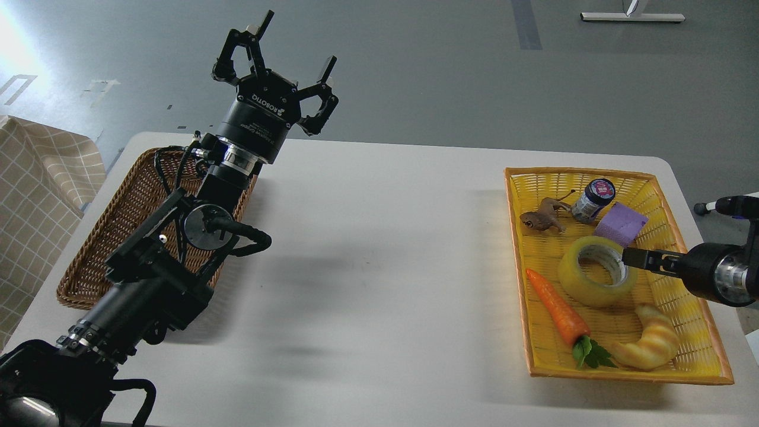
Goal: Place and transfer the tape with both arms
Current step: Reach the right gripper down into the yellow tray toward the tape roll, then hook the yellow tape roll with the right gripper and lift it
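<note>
Head view showed the right gripper [630,257] reaching in from the right edge, low over the yellow plastic basket [699,356]. Its dark finger tip sat at the near rim of the tape [593,271], right at the grey-white core; whether the fingers were closed on the roll or spread could not be told, since only one finger end was visible. Tape lay flat in the middle of that basket, hole up.

Around the right gripper: purple block [621,223] just beyond it, touching the tape's far edge. Small jar [592,201] with a dark lid past the block, tilted. Brown toy animal [541,217] beside the jar, farther from the gripper. Toy carrot [557,309] on the tape's far side from the gripper, leafy end toward the camera. Croissant toy [649,346] below the gripper, just beside the tape. Block and croissant crowded the roll on two sides.

Left gripper [278,65] was raised well apart from all this, fingers spread wide, holding nothing. Its arm crossed above the brown wicker basket [101,249], hiding part of it. White table [379,267] held both baskets. Checked cloth [35,207] sat to the left of the wicker basket.
</note>
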Robot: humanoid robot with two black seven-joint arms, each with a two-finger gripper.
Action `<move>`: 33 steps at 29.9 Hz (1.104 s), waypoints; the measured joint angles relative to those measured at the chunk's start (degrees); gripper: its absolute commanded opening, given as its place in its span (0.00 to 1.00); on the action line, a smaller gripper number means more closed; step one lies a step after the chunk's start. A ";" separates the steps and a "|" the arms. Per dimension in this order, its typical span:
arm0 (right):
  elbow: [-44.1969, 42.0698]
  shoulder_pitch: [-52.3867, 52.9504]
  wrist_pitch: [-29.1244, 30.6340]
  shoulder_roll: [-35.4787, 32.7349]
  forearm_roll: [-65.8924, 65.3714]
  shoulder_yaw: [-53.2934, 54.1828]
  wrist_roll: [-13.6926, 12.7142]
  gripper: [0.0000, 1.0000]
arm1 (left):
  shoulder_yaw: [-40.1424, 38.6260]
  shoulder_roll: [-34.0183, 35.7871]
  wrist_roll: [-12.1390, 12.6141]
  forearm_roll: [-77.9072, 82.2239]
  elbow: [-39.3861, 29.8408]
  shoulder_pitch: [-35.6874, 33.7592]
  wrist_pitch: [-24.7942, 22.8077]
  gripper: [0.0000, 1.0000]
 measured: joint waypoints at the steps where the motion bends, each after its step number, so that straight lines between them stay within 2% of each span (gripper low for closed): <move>1: -0.27 0.04 0.00 0.39 -0.03 -0.25 0.01 0.67 | 0.00 0.00 0.00 0.00 0.00 0.00 0.00 0.98; 5: -1.49 0.16 0.00 1.67 -0.57 -0.53 0.03 0.66 | 0.00 0.12 0.00 0.00 0.00 0.00 0.00 0.98; 6: -1.70 0.18 0.00 1.90 -0.77 -0.55 0.03 0.58 | 0.00 0.14 0.00 -0.01 0.00 0.00 0.00 0.98; 9: -2.19 0.33 0.00 2.36 -1.20 -0.56 0.03 0.49 | 0.00 0.15 0.02 -0.01 0.00 -0.01 0.00 0.98; 13: -2.45 0.35 0.00 2.82 -1.24 -0.64 0.03 0.48 | 0.00 0.16 0.02 -0.03 0.00 -0.01 0.00 0.98; 16: -2.79 0.36 0.00 3.16 -1.23 -0.65 0.03 0.38 | 0.00 0.14 0.02 -0.04 0.00 -0.01 0.00 0.98; 17: -2.90 0.36 0.00 3.27 -1.19 -0.65 0.03 0.31 | 0.00 0.14 0.02 -0.04 0.00 -0.01 0.00 0.98; 22: -3.32 0.36 0.00 3.61 -1.02 -0.70 0.03 0.11 | 0.01 0.09 0.02 -0.04 0.00 -0.01 0.00 0.98; 23: -3.47 0.36 0.00 3.64 -1.02 -0.69 0.03 0.03 | 0.01 0.08 0.02 -0.04 0.00 -0.01 0.00 0.98; 24: -3.62 0.36 0.00 3.67 -1.00 -0.69 0.04 0.00 | 0.01 0.08 0.02 -0.04 0.00 -0.01 0.00 0.98; 33: -3.01 1.89 0.00 3.52 -0.31 -0.28 0.29 0.00 | 0.00 -0.04 0.02 -0.01 0.01 0.20 0.00 0.98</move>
